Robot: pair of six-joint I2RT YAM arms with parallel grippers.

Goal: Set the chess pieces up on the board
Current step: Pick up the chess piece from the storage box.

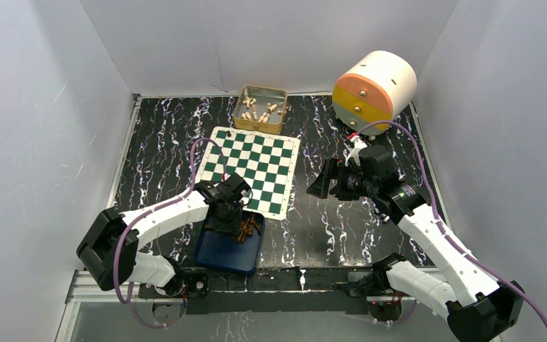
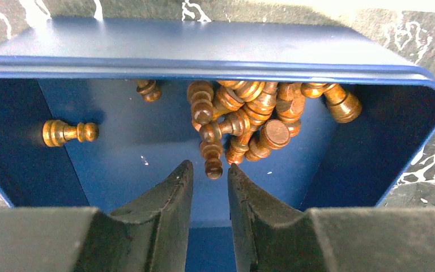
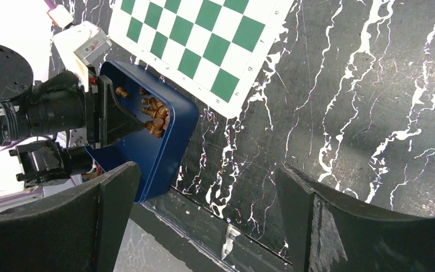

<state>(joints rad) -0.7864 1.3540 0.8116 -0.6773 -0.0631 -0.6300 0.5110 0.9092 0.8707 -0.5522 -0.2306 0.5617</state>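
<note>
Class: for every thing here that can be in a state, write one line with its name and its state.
Board: flat, one dark piece on it, at the far left corner.
Dark pieces in the tray: toppled, most heaped, one apart.
Tray: open, holding the other dark pieces.
Tin: open, holding cream pieces.
Left fingers: slightly apart inside the tray, tips either side of one dark piece, not pinching it.
Right fingers: wide apart, empty.

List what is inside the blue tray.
A heap of dark-brown chess pieces, one lone piece lying apart, and the left end effector pointing at the heap. Lower pieces are covered by those on top; the fingers hide the blue tray's near floor.
</note>
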